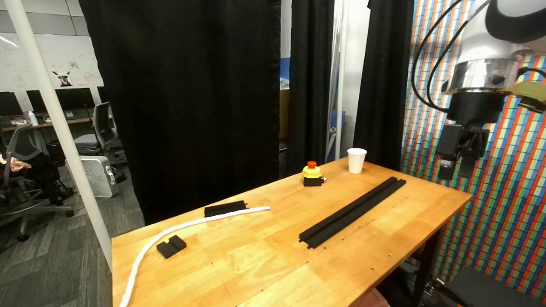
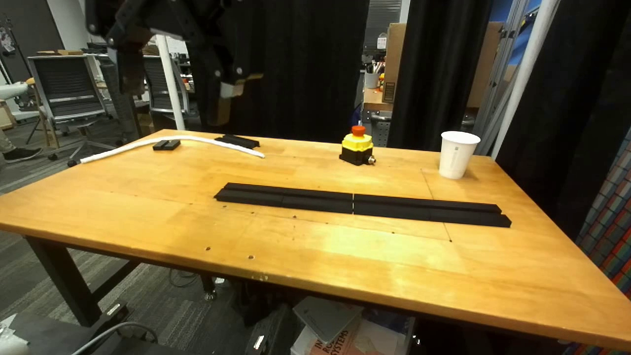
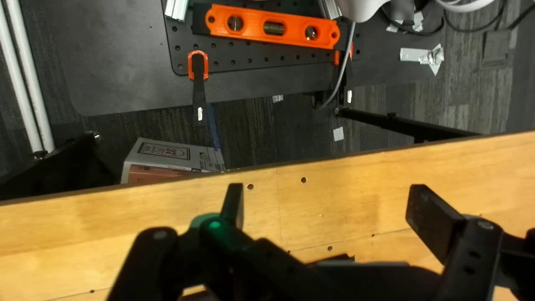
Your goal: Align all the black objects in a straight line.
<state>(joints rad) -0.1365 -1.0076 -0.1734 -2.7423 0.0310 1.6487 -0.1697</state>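
Two black grooved bars lie end to end with a thin gap, the left bar [image 2: 283, 197] and the right bar [image 2: 429, 209]; they read as one long strip [image 1: 354, 211] in an exterior view. A shorter black block [image 1: 225, 208] [image 2: 239, 142] lies near the table's far edge. A small notched black block [image 1: 171, 246] [image 2: 166, 145] lies near the table's end, apart from the bars. My gripper [image 1: 456, 169] [image 2: 175, 93] [image 3: 324, 205] is open and empty, held above the table. In the wrist view a bar's end [image 3: 350, 257] shows, mostly hidden behind the gripper.
A white cord [image 1: 200, 221] [image 2: 123, 147] curves beside both smaller blocks. A yellow and black emergency stop [image 1: 312, 172] [image 2: 357, 144] and a white paper cup [image 1: 356, 160] [image 2: 458, 154] stand beyond the bars. An orange level [image 3: 273, 27] lies on a dark surface past the table edge.
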